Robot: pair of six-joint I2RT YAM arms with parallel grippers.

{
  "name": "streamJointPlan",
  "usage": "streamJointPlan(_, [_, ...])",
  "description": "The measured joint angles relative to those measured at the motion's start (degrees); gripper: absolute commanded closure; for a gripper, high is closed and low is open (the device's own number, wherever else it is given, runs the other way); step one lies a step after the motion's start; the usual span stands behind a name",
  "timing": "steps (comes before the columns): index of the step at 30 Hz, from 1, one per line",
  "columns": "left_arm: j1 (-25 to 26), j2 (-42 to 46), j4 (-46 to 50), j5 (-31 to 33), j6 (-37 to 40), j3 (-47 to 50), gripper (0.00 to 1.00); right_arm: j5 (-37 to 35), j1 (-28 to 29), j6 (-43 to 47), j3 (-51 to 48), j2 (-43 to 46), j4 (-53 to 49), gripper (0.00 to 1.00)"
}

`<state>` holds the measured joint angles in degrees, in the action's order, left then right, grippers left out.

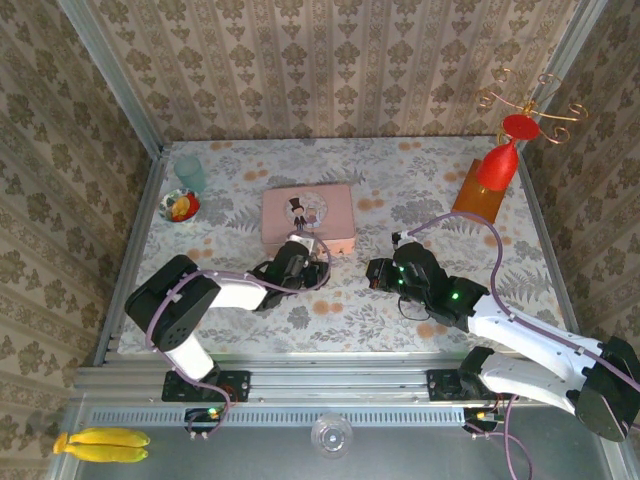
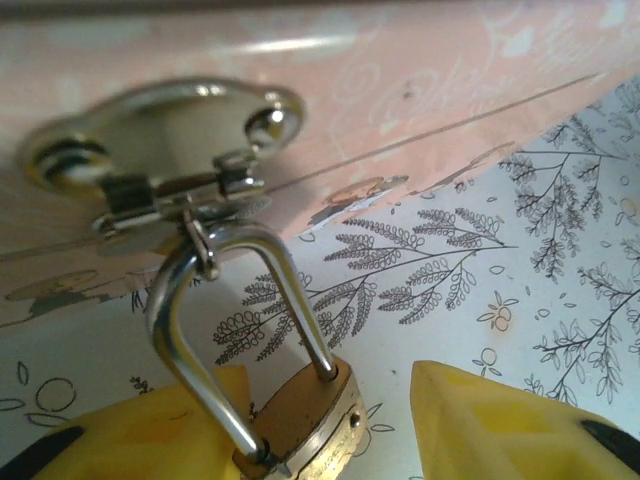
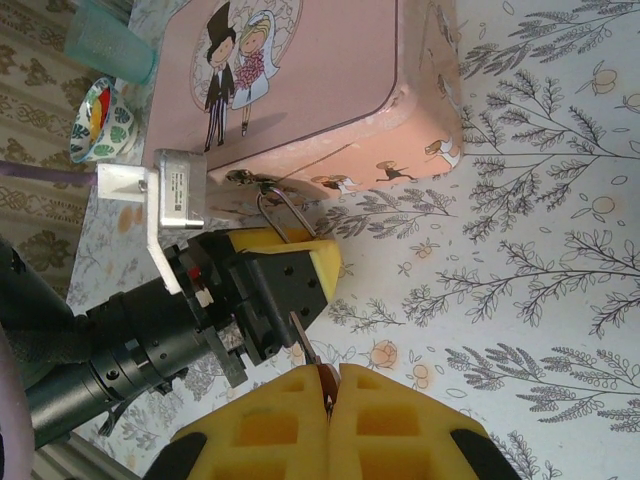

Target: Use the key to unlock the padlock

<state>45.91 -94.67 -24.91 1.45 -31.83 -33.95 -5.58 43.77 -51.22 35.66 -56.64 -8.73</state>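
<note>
The brass padlock (image 2: 305, 420) hangs by its steel shackle (image 2: 175, 330) from the hasp (image 2: 190, 185) on the pink tin (image 2: 400, 80). My left gripper (image 2: 325, 400) stands open around the lock body. Its left yellow finger (image 2: 130, 440) lies against the body, and the right finger (image 2: 500, 430) is a gap away. From above, the left gripper (image 1: 300, 250) sits at the tin's (image 1: 308, 215) front edge. My right gripper (image 3: 332, 375) is shut on the key (image 3: 308, 355), whose thin dark blade points toward the left gripper's black finger mount (image 3: 280, 295). The right gripper (image 1: 378, 275) hovers to the tin's right.
A teal cup (image 1: 190, 172) and a colourful bowl (image 1: 181, 206) stand at the back left. An orange block with a red cone (image 1: 478, 190) stands at the back right. Bananas (image 1: 100, 444) lie below the table's near rail.
</note>
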Motion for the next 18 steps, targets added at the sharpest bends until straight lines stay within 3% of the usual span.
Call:
streamJointPlan(9, [0.0, 0.0, 5.3, 1.4, -2.5, -2.1, 0.73, -0.1, 0.0, -0.2, 0.0, 0.0, -0.1, 1.00])
streamJointPlan(18, [1.0, 2.0, 14.4, 1.3, -7.8, -5.4, 0.79, -0.3, 0.0, -1.6, 0.0, -1.0, 0.0, 1.00])
